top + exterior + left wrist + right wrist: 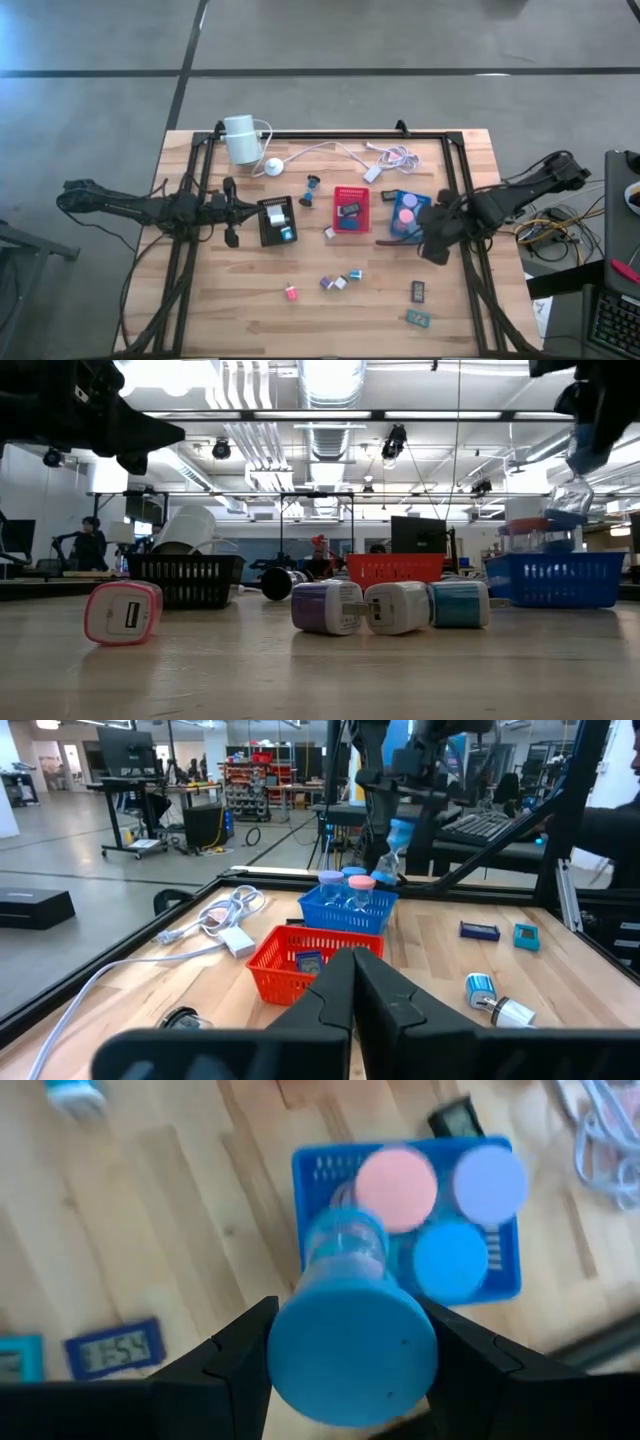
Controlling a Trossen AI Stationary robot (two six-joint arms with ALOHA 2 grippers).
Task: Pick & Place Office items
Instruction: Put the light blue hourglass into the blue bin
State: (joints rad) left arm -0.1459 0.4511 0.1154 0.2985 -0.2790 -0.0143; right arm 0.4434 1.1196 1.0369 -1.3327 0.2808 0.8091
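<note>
Right gripper [350, 1355] pinching a blue-capped, clear-waisted hourglass timer [350, 1320] above the blue plastic tray [505, 1270], long axis upright; left gripper [352, 992] pressed together, empty.

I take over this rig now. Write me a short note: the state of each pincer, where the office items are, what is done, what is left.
Right pincer: shut on a blue hourglass timer, above the blue tray.
Left pincer: shut, empty, beside the black tray.
Done: three timers stand in the blue tray; the red tray and black tray hold items.
Left: pink plug block, purple, white and teal blocks, three small clocks, one dark-blue timer on the table.
</note>
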